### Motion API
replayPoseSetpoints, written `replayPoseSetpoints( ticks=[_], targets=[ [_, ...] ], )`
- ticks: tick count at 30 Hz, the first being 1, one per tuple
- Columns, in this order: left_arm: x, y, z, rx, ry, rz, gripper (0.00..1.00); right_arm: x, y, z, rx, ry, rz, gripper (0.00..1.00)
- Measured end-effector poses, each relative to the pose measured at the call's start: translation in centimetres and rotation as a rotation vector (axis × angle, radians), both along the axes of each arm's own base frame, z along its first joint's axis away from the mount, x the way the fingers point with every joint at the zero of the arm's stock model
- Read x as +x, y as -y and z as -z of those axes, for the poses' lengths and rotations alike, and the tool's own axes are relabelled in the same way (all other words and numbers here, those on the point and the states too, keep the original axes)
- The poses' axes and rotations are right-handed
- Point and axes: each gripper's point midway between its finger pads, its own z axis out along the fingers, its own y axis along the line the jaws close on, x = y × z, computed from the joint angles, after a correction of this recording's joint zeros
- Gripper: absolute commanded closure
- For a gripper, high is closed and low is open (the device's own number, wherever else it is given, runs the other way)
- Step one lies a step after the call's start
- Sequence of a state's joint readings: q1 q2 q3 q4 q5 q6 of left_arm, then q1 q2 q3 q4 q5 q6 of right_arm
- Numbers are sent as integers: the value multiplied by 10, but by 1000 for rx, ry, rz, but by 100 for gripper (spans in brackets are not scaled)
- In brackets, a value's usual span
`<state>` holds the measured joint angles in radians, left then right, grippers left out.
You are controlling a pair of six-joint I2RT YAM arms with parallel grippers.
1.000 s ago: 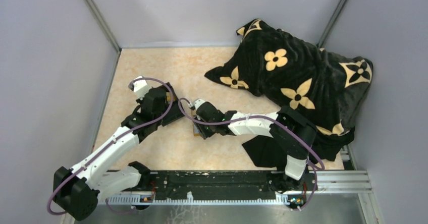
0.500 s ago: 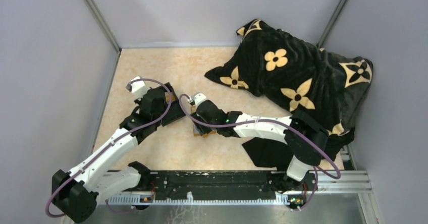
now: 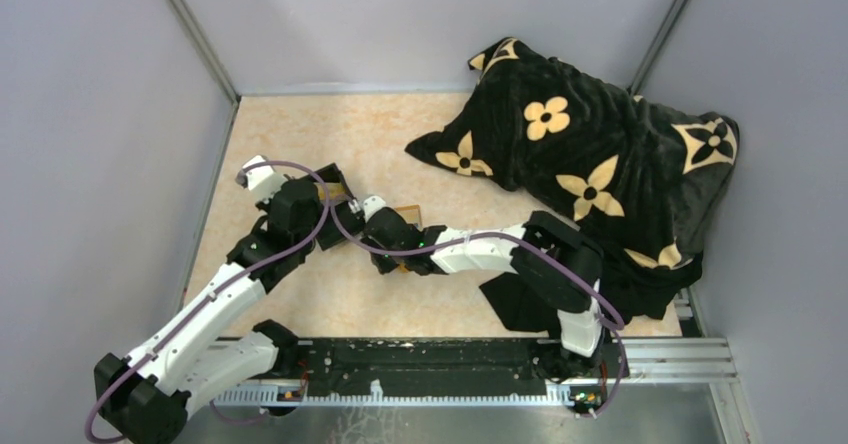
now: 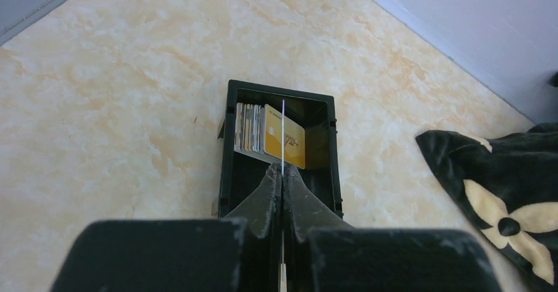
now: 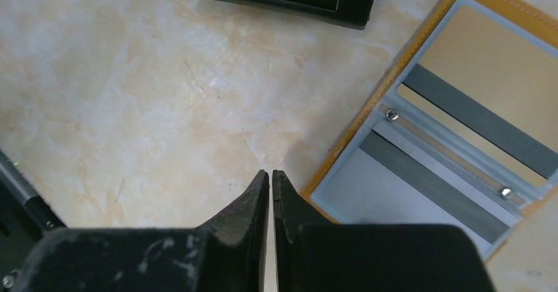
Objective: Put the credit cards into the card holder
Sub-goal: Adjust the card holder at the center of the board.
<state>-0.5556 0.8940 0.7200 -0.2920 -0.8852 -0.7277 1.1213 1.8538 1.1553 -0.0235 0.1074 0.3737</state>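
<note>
The left hand (image 4: 282,168) grips one credit card (image 4: 282,131) upright, edge-on, over the black box (image 4: 227,148) just left of the card holder (image 5: 376,108). The card holder lies open on the bench (image 5: 131,108); the right hand (image 5: 271,173), pinched closed and apparently empty, hovers nearer it.

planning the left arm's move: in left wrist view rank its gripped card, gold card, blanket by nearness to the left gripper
1. gripped card, clamped in the left gripper
2. gold card, ahead in the black box
3. blanket, far right
</note>
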Motion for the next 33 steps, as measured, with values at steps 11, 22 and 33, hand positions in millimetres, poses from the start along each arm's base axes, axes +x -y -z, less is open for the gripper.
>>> replayPoseSetpoints(
  ticks=[11,22,33],
  targets=[
    [-2,-1,3,-12,1,-7,100,6,12,37,-81,-29,101,100],
    [-3,-1,7,-10,-5,-6,100,16,55,39,-147,34,218,100],
    [1,9,21,-24,-27,38,100,44,102,38,-189,39,333,100]
  ],
)
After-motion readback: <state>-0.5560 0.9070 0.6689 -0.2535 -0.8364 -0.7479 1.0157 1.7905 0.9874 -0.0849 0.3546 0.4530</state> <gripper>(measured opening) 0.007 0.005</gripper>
